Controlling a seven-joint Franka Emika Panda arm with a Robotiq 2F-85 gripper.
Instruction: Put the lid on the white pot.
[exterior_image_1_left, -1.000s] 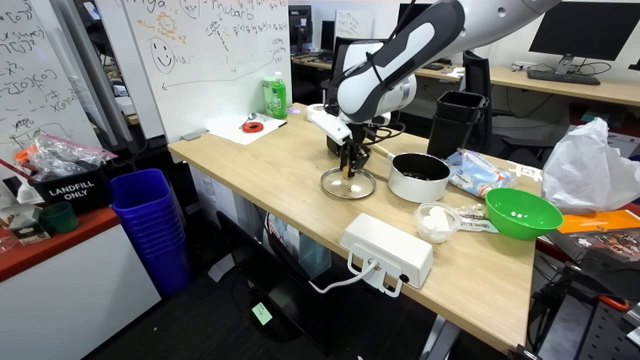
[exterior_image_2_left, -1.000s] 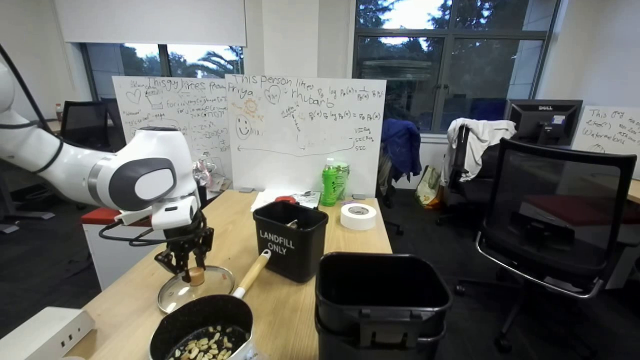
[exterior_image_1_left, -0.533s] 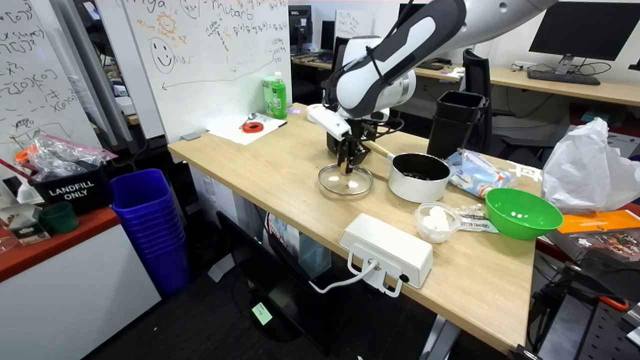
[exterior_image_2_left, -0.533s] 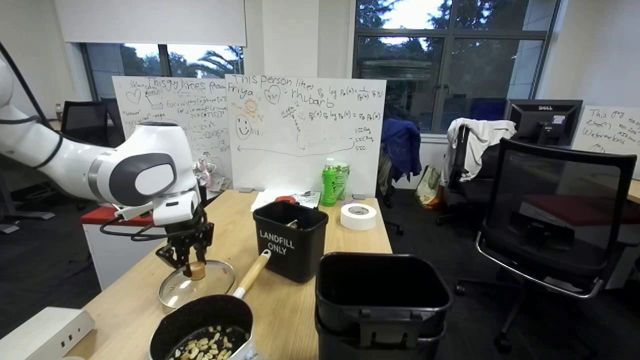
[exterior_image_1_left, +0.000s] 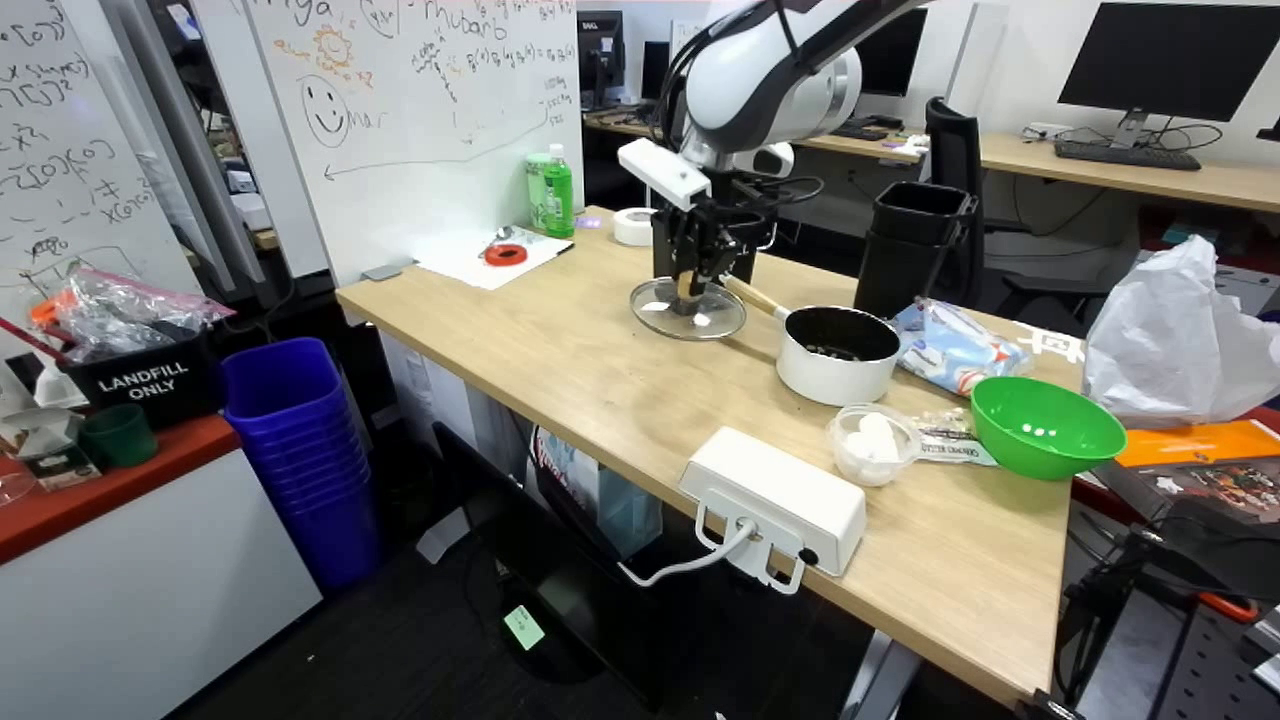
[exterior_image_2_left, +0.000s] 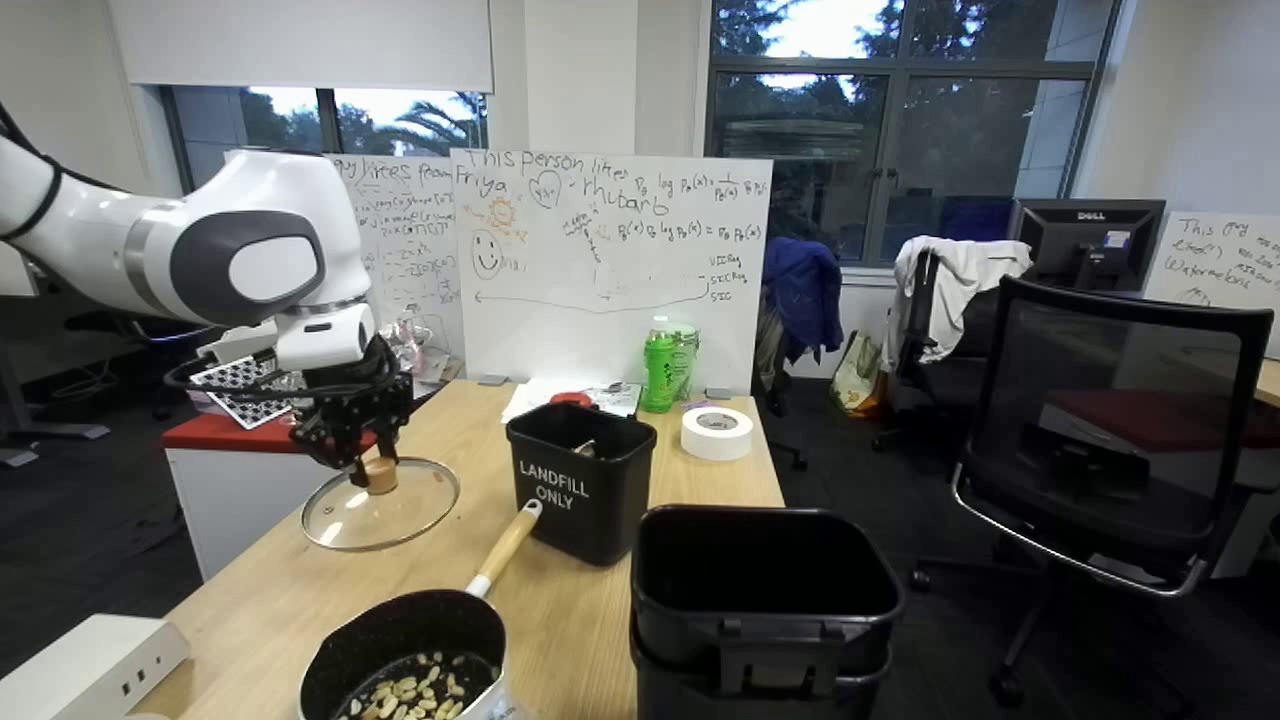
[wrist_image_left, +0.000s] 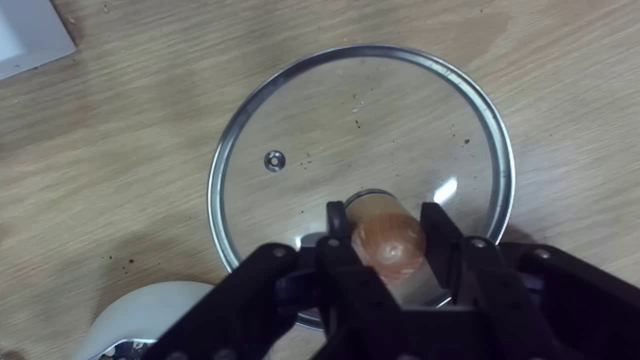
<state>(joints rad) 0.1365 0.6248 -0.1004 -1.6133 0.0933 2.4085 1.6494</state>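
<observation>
The clear-glass lid with its metal rim and wooden knob shows in both exterior views (exterior_image_1_left: 662, 316) (exterior_image_2_left: 415, 508) and fills the middle of the wrist view (wrist_image_left: 325, 120). My gripper (exterior_image_2_left: 374, 468) is shut on the lid's knob; in the wrist view the two fingers (wrist_image_left: 384, 227) stand on either side of it. The lid hangs above the table, slightly tilted. The white pot (exterior_image_1_left: 836, 376) stands apart from the lid, upright and uncovered, with peanuts in its dark inside (exterior_image_2_left: 370, 625). Only a part of the pot shows at the lower left of the wrist view (wrist_image_left: 150, 306).
The pot's wooden handle (exterior_image_2_left: 508, 545) points toward a black bin (exterior_image_2_left: 590, 510). Stacked black bins (exterior_image_2_left: 765, 620) stand beside the pot. A white power box (exterior_image_1_left: 775, 490) is at the table edge. A clear tub (exterior_image_1_left: 873, 450), a blue bag (exterior_image_1_left: 955, 345) and a green bowl (exterior_image_1_left: 1045, 430) are near the pot.
The gripper has risen with the lid held by its knob. The lid was low over or on the table and is now higher, and the arm has lifted with it. The pot has not moved.
</observation>
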